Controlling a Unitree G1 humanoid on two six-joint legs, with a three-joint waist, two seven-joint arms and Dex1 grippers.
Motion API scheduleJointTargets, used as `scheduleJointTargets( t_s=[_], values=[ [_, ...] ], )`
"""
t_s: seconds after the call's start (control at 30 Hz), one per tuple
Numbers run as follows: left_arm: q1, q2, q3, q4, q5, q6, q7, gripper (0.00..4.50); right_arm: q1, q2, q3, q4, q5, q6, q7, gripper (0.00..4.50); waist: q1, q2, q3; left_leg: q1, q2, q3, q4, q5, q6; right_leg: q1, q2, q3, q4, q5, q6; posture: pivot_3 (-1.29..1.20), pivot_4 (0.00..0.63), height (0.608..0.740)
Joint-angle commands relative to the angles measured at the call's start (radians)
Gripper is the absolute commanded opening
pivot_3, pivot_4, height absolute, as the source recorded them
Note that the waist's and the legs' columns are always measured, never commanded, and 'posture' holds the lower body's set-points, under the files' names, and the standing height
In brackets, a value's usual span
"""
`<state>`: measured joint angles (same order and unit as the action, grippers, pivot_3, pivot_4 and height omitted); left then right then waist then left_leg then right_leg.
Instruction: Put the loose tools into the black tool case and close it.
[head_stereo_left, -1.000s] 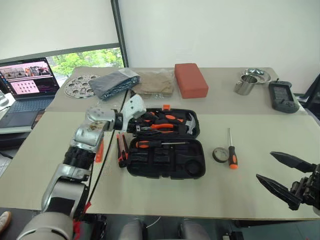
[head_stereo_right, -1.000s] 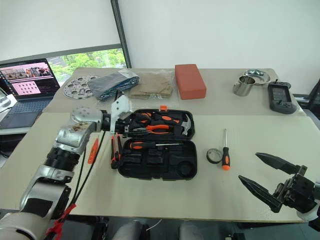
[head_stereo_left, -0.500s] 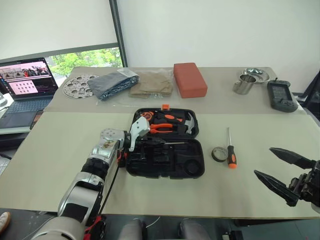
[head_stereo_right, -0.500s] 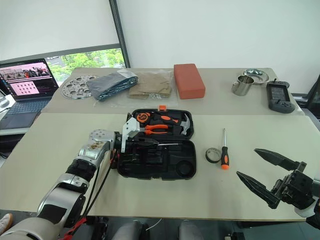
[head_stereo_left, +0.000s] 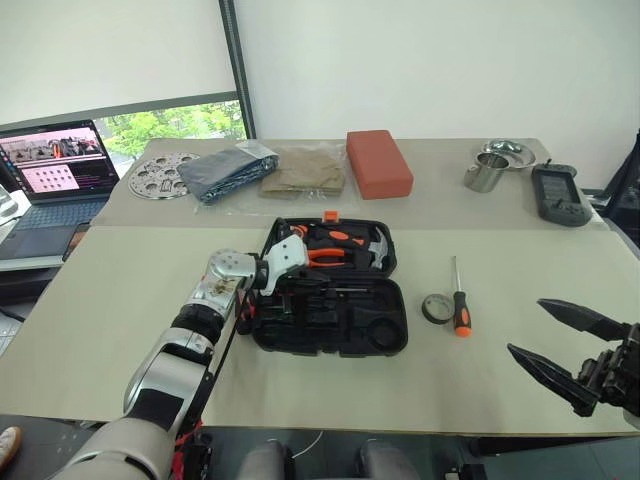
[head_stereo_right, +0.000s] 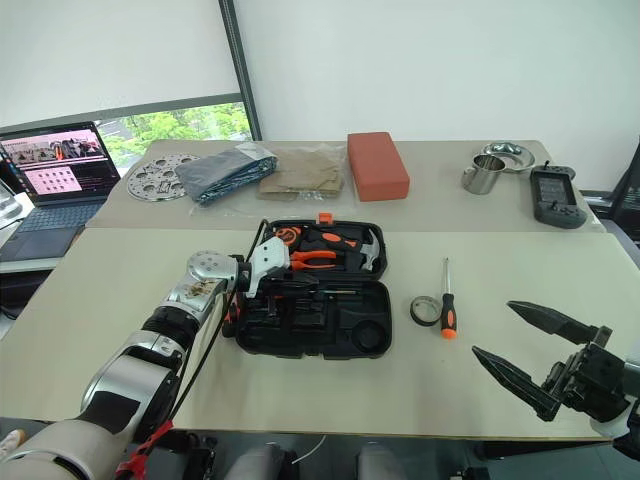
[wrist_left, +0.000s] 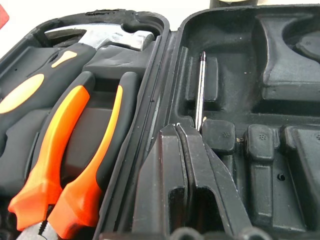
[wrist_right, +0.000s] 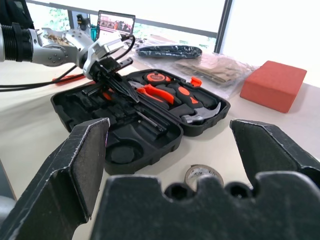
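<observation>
Matt black moulded plastic is seen in the tool case (head_stereo_left: 330, 325), finely grained inside.
Bright polished steel is shown on the hammer head (wrist_left: 112, 37); smooth glossy orange-and-black grips are worn by the pliers (wrist_left: 70, 150); shiny metal is seen in the cup (head_stereo_left: 481, 171).

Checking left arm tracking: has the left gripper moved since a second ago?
Yes. The left gripper has come down from over the far half of the black tool case onto its near half, fingers shut by a screwdriver shaft.
</observation>
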<state>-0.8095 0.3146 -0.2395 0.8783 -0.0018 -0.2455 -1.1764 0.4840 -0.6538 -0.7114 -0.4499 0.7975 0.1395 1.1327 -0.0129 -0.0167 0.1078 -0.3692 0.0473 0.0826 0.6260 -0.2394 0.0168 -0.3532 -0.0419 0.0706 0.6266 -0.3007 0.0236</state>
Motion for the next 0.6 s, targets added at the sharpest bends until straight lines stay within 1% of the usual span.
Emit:
scheduleJointTargets(
  t_s=[0.03, 0.17, 0.27, 0.33, 0.43, 0.53, 0.6],
  values=[
    [0.03, -0.01, 0.0, 0.02, 0.017, 0.028, 0.029, 0.07, -0.007, -0.007, -0.008, -0.01, -0.003, -0.012, -0.002, 4.5, 0.001, 0.0, 0.0, 0.0, 0.0, 0.0, 0.0, 0.0, 0.0, 0.0, 0.0, 0.0, 0.0, 0.0, 0.0, 0.0, 0.15, 0.74],
    [0.025, -0.01, 0.076, -0.054, -0.076, 0.085, -0.006, 0.07, -0.019, -0.015, 0.001, 0.002, -0.023, -0.006, -0.014, 4.5, 0.001, 0.0, 0.0, -0.001, 0.0, 0.0, 0.0, 0.0, 0.0, -0.001, -0.001, 0.0, 0.0, 0.0, 0.0, 0.0, 0.15, 0.74],
    [0.033, 0.013, 0.125, -0.149, -0.151, 0.152, -0.047, 0.07, -0.033, -0.017, 0.018, 0.006, -0.035, 0.0, -0.023, 4.5, -0.003, 0.0, 0.0, -0.002, 0.0, 0.0, 0.0, 0.0, 0.0, -0.004, 0.0, 0.0, 0.0, 0.001, -0.002, 0.0, 0.15, 0.74],
    [0.041, 0.043, 0.155, -0.225, -0.185, 0.195, -0.051, 0.07, -0.049, -0.021, 0.037, 0.007, -0.039, 0.003, -0.03, 4.5, -0.004, 0.0, 0.001, -0.004, 0.0, 0.0, 0.0, 0.0, 0.0, -0.007, 0.001, 0.0, 0.0, 0.003, -0.005, 0.0, 0.15, 0.74],
    [0.071, 0.095, 0.188, -0.33, -0.211, 0.251, -0.041, 0.07, -0.069, -0.027, 0.058, 0.011, -0.037, 0.009, -0.032, 4.5, -0.002, 0.0, 0.001, -0.004, 0.0, 0.0, -0.001, 0.0, 0.0, -0.01, 0.001, 0.0, 0.0, 0.003, -0.005, 0.0, 0.15, 0.74],
    [0.121, 0.146, 0.227, -0.433, -0.229, 0.317, 0.002, 0.07, -0.091, -0.035, 0.08, 0.023, -0.036, 0.011, -0.029, 4.5, -0.003, 0.001, 0.001, -0.004, 0.0, 0.0, -0.002, 0.0, 0.0, -0.01, 0.001, 0.0, 0.0, 0.003, -0.005, 0.0, 0.15, 0.74],
    [0.18, 0.179, 0.258, -0.511, -0.243, 0.371, 0.038, 0.07, -0.117, -0.04, 0.107, 0.032, -0.038, 0.014, -0.026, 4.5, -0.002, 0.001, 0.001, -0.004, 0.001, 0.0, -0.002, 0.0, 0.0, -0.01, 0.001, 0.0, 0.0, 0.003, -0.005, 0.0, 0.15, 0.74]
  ],
)
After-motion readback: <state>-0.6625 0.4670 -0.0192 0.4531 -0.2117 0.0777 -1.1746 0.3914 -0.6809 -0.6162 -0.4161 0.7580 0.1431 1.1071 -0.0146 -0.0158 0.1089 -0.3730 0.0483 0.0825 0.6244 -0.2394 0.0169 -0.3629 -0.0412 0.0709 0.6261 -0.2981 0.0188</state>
